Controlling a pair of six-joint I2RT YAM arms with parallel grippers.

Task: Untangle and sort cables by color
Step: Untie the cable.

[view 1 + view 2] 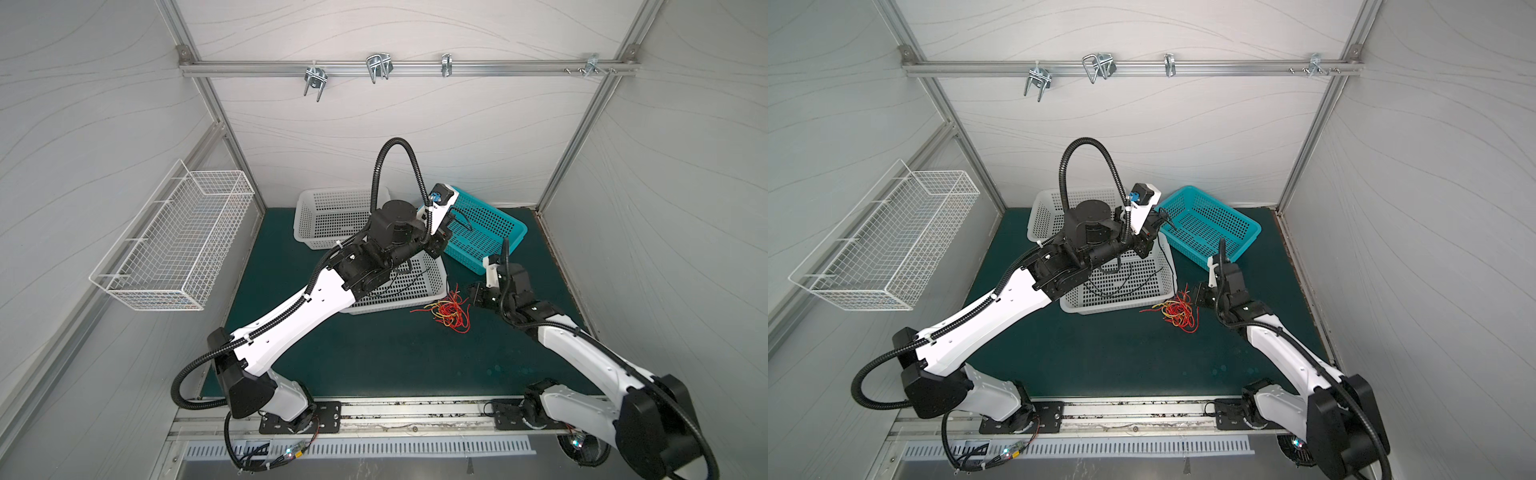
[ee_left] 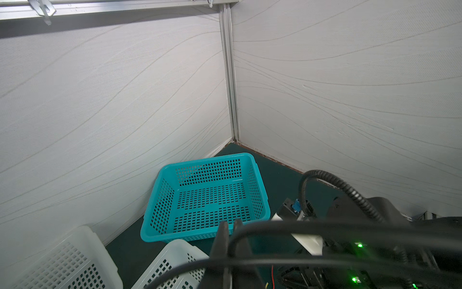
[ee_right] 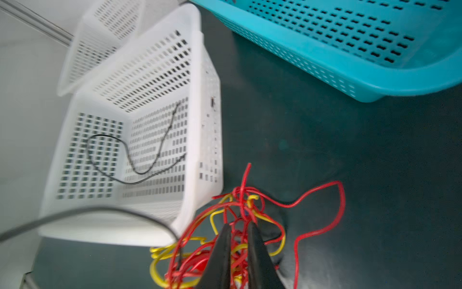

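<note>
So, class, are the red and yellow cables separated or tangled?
Tangled: the red and yellow cables loop through each other in one heap on the green mat beside the white basket.

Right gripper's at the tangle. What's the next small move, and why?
Probably close the right gripper and lift slightly: its jaws stand narrowly apart with strands of the red and yellow tangle between them, all unsorted on the mat.
</note>
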